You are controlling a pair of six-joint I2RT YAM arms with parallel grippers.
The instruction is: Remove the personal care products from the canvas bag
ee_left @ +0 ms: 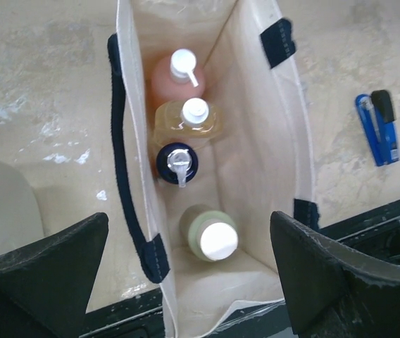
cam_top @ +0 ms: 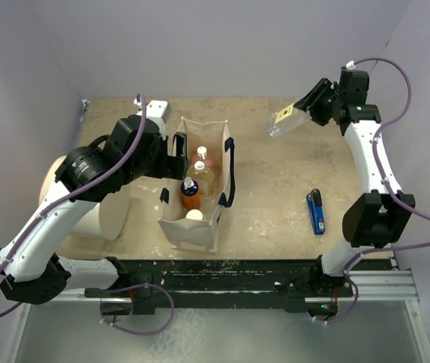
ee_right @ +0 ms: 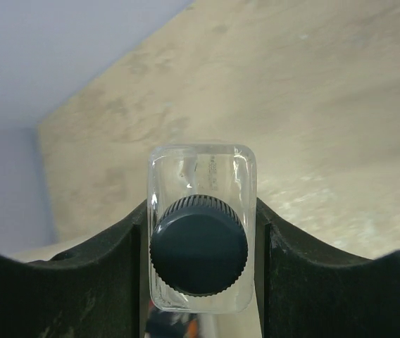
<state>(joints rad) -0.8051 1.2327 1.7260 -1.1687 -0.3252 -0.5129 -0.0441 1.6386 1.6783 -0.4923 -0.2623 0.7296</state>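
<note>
Right tool [cam_top: 297,118] clamps the clear black-capped bottle [ee_right: 200,183] by its body, off the far bench [cam_top: 275,189]; I'd guess for set-down away from the canvas bag [ee_left: 256,141]. Left tool [ee_left: 186,282] gapes wide over the bag mouth; four bottles stand inside, olive-green bottle [ee_left: 210,238] at the near end.

Blue-and-black tool [cam_top: 316,211] on tan table [cam_top: 275,181], white cylinder [cam_top: 110,219] well apart.

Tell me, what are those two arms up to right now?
Right gripper shut on clear black-capped bottle, aloft. Left gripper open above canvas bag; four bottles inside. Blue tool lies apart from bag.
</note>
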